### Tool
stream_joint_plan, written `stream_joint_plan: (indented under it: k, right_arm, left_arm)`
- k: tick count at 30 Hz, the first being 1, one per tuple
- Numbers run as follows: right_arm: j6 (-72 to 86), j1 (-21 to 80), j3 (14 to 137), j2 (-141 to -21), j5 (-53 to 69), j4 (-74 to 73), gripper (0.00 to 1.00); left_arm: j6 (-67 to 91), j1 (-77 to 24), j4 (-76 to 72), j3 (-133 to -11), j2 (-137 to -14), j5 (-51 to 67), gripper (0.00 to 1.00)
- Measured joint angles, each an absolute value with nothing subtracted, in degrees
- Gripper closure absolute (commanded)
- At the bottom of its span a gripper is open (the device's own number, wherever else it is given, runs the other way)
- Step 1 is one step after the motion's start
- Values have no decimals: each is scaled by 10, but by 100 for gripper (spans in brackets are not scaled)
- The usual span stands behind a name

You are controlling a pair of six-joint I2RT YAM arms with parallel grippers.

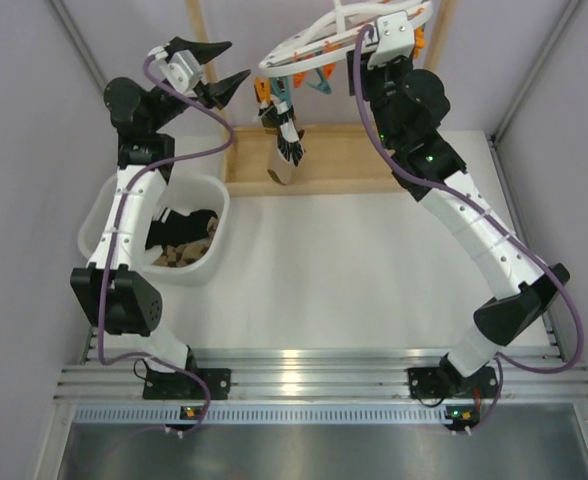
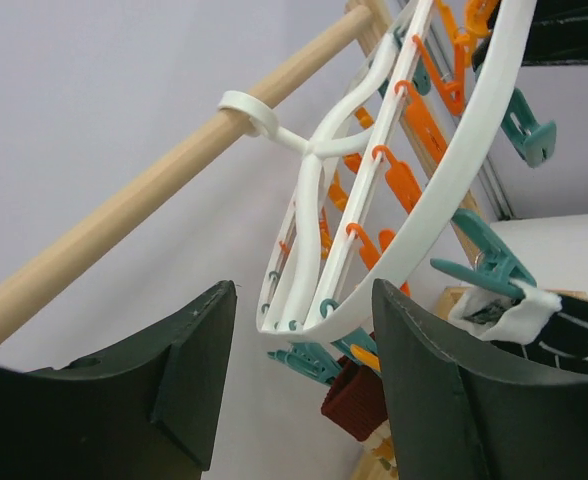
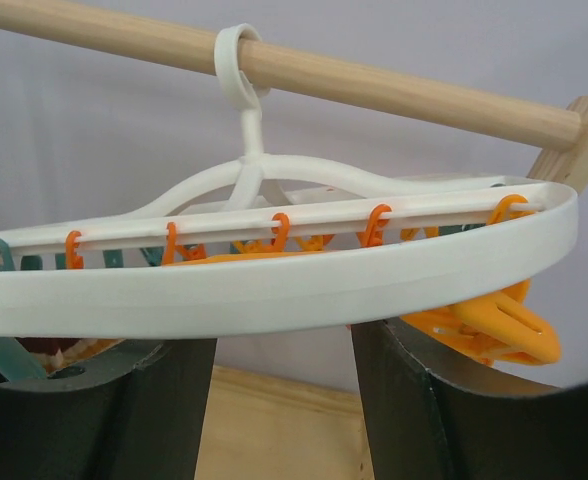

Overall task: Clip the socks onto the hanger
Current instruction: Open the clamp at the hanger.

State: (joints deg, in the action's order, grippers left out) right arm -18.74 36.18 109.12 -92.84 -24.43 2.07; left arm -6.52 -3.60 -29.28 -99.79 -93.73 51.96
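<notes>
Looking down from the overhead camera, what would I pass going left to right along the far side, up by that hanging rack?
The left hand, open → black sock with white bands, clipped to the hanger → right hand.

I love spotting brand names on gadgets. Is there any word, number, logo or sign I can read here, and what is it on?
None: no words, numbers or logos can be read in any view.
The hanger, its pegs, the white tub, the wooden rod and the arms show plain surfaces only.
</notes>
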Motion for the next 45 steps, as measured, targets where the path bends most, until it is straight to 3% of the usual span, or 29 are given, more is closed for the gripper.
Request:
stream_joint_plan:
  k: [8, 17, 20, 25, 35, 40, 45]
  right_arm:
    - [-183, 350, 1091, -928, -237, 20, 44]
    - [-179, 344, 1091, -928, -226, 18, 44]
    - [-178, 342, 1091, -928, -222, 16, 44]
    - [-174, 338, 1091, -928, -205, 12, 39]
    - [-110, 292, 1091, -926, -78, -4, 12]
    - [-73, 251, 1053, -891, 43, -19, 5]
    - [-53, 194, 1039, -857, 203, -48, 0]
  left_arm:
    - [-151, -60, -222, -1034, -997, 576, 39]
    - [-234, -97, -192, -1054, -1022, 557, 38]
    - [-236, -97, -199, -1055, -1024, 549, 44]
    - [-233, -97, -217, -1056, -1025, 543, 77]
    - [-301, -112, -196, -1063, -1007, 534, 87]
    - [-350, -128, -143, -1073, -998, 510, 94]
    - [-375, -138, -101, -1088, -996, 495, 95]
